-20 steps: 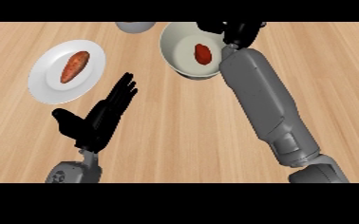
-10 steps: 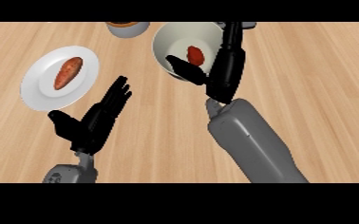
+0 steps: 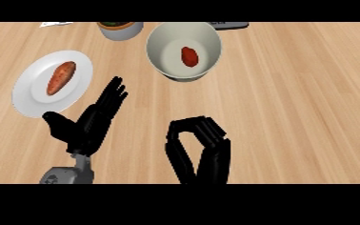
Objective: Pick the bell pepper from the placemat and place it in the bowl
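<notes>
Now the right hand (image 3: 199, 148) sits low in the head view, well back from the bowl (image 3: 163, 59), its fingers curled inward and holding nothing. Half a second ago that same hand was still up at the bowl, its forearm stretched across the counter; a second ago it hovered over the rim with the pepper beneath it. So the arm has pulled all the way back toward the body — a clear retreat after letting go.

Out from the hand, the bell pepper (image 3: 189, 56) lies red and small on the floor of the white bowl, touching nothing but the bowl itself. By the look of it, the placing is done and only the return to rest is left.

The left hand (image 3: 90, 120) rests at the lower left, fingers straight and apart, thumb out, much as it has stood throughout. Beside it a white plate (image 3: 28, 95) carries a sweet potato (image 3: 60, 77). A grey pot (image 3: 121, 31) stands near the far edge, just left of the bowl — neither matters to the task. The placemat shows only as a dark sliver behind the bowl, if that is it; I cannot tell.
</notes>
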`<state>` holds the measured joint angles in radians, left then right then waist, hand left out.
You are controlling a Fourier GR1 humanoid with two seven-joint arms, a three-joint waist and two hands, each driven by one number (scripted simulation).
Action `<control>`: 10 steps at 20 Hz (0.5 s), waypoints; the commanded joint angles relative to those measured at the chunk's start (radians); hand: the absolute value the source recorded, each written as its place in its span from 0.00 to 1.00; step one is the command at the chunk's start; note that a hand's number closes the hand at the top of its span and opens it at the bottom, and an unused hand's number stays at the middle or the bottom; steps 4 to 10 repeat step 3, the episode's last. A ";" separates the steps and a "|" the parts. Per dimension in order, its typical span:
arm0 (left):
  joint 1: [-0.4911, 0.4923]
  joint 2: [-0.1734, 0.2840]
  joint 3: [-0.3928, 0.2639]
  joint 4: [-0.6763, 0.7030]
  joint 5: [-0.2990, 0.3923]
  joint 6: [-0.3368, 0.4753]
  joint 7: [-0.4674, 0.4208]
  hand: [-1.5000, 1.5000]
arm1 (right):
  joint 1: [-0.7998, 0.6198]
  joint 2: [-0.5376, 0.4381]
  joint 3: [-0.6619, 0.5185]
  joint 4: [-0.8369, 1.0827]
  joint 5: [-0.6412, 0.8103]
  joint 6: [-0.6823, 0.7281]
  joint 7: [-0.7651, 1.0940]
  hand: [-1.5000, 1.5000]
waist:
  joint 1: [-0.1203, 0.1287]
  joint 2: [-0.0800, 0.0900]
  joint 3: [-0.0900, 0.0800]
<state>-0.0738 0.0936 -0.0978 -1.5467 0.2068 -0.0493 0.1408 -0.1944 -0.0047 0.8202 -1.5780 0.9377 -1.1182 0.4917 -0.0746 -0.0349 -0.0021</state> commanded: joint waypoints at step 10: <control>0.017 -0.009 -0.010 -0.017 -0.004 0.001 -0.011 0.50 | 0.406 0.004 0.324 -0.028 0.144 -0.179 -0.002 1.00 | 0.006 0.009 0.001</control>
